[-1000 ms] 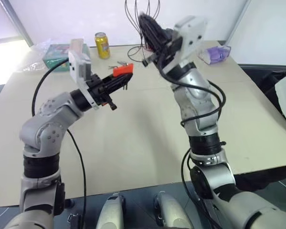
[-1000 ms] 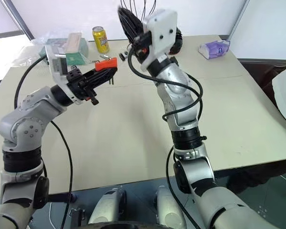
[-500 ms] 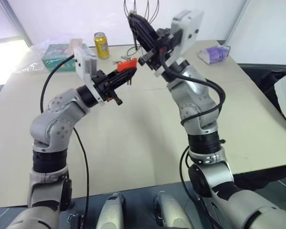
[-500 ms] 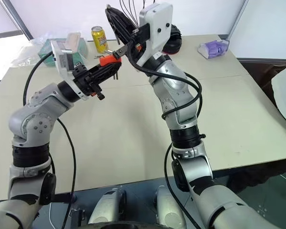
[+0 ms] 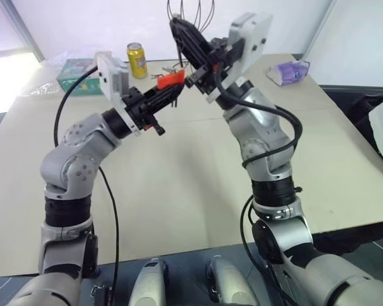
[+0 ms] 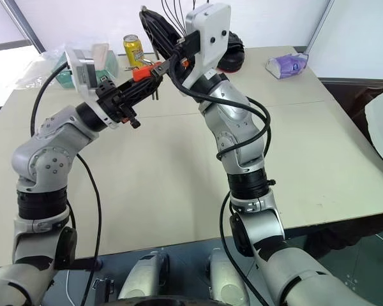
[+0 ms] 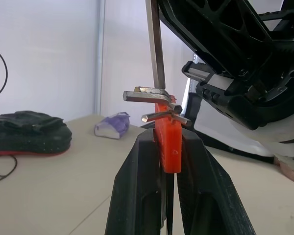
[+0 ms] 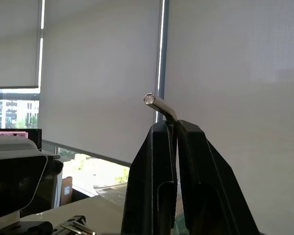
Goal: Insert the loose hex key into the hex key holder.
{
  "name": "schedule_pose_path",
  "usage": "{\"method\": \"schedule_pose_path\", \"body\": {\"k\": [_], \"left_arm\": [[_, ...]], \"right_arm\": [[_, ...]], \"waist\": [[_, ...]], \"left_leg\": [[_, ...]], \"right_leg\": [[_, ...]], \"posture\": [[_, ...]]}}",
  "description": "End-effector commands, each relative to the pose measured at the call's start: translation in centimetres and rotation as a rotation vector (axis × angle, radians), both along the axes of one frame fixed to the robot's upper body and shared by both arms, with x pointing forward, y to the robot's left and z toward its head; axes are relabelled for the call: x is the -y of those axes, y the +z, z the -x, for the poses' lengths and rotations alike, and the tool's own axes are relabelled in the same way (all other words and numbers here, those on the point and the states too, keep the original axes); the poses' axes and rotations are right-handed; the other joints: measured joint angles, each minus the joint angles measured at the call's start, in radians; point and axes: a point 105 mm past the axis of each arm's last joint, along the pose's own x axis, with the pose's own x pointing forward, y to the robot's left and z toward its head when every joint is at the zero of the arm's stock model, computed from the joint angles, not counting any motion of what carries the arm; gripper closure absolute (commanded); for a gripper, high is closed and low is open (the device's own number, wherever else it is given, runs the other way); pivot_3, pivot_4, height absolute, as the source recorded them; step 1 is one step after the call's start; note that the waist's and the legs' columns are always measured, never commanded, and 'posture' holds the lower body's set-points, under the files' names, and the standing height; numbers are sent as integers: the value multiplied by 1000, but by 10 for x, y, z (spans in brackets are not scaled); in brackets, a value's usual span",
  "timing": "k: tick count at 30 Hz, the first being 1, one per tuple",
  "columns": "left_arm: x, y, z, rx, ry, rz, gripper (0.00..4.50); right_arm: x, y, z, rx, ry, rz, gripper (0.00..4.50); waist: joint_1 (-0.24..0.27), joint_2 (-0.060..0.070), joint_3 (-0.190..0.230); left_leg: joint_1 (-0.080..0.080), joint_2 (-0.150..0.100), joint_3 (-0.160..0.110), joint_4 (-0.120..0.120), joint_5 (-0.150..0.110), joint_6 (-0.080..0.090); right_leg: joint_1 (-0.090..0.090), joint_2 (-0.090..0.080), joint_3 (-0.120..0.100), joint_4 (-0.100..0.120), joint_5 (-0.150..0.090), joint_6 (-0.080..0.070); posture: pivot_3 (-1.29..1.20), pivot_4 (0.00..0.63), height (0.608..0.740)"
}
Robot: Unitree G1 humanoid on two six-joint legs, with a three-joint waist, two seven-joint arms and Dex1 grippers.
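Both jaws clenched: our left gripper (image 7: 169, 161) pinches the hex key holder (image 7: 167, 147), right gripper (image 8: 172, 132) the loose hex key (image 8: 159, 105); it's stiff, slick and thin, so we'd grip mid-shaft.

Beige table (image 5: 179, 191) (white blinds (image 8: 88, 58) behind)

hex key holder (image 7: 168, 147): orange-red plastic, grey metal keys sticking out of it. loose hex key (image 8: 159, 105): dark grey metal with a bright cut end. left gripper (image 7: 168, 147) and right gripper (image 8: 172, 128): black fingers, on silver-grey arms with black cables and white camera housings. table (image 5: 179, 191): plain beige. Soda can (image 5: 137, 60) near the far edge: yellow with a silver top. Box (image 5: 76, 74) at the far left corner: teal-green, lying among clear plastic wrap. Pouch (image 5: 287, 71) toward the far right corner: purple and translucent. Flat pad (image 7: 27, 133) on the table: black with a red rim. Back wall: white.
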Motion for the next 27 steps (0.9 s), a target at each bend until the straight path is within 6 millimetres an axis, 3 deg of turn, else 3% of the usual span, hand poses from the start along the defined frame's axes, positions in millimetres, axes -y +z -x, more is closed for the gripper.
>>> {"method": "schedule_pose_path", "body": {"k": [1,27], "left_arm": [[-1,17,4,68,1,23,4500],[-4,25,3,89,19,60,4500]], "right_arm": [[1,14,13,62,20,-24,4436],[2,15,12,44,18,-50,4436]], "waist": [[0,0,0],[0,0,0]], "left_leg": [[0,0,0,0,0,0],[-1,0,0,-3,0,0]], "right_leg": [[0,0,0,0,0,0],[0,0,0,-4,0,0]], "posture": [[0,150,740],[0,150,740]]}}
